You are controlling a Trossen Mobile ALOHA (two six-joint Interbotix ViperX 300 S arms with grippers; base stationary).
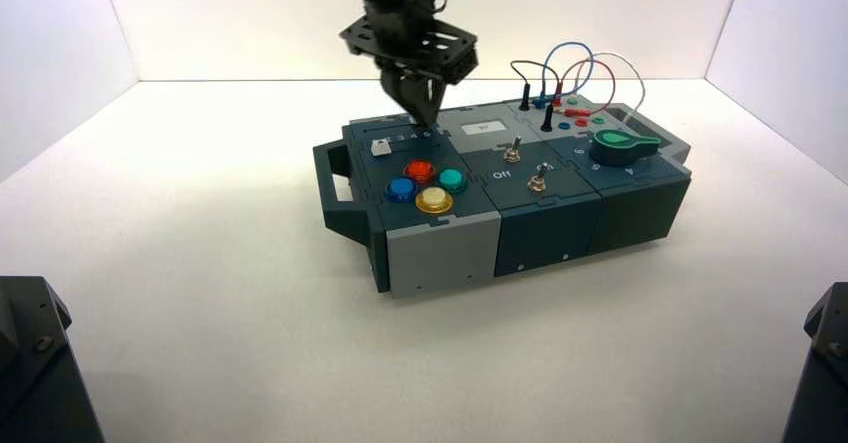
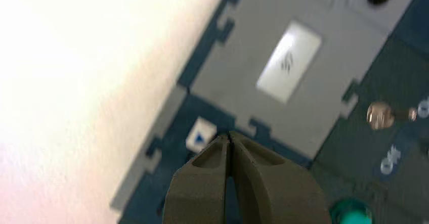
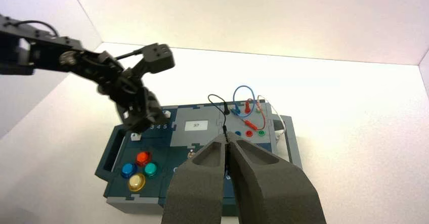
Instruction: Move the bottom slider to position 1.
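Observation:
The bottom slider (image 1: pixel 380 147), a small white square knob, sits at the left end of its track on the box's left module, and also shows in the right wrist view (image 3: pixel 134 136). The digits 3 4 5 (image 3: pixel 157 127) are readable beside it; position 1 is at the left end, by the knob. My left gripper (image 1: pixel 430 121) is shut and empty, pointing down at the module's far right corner, to the right of and beyond that knob. In the left wrist view its tips (image 2: pixel 228 135) are next to the twin white knob (image 2: pixel 201 135), which bears a blue triangle. My right gripper (image 3: pixel 227 142) is shut and empty, held high off the box.
Four round buttons, red (image 1: pixel 419 171), teal (image 1: pixel 452 179), blue (image 1: pixel 401 189) and yellow (image 1: pixel 434 200), lie in front of the sliders. Two silver toggles (image 1: pixel 512 150) stand mid-box, beside a grey display panel (image 2: pixel 288 62). A green knob (image 1: pixel 622 144) and plugged wires (image 1: pixel 560 73) are at the right.

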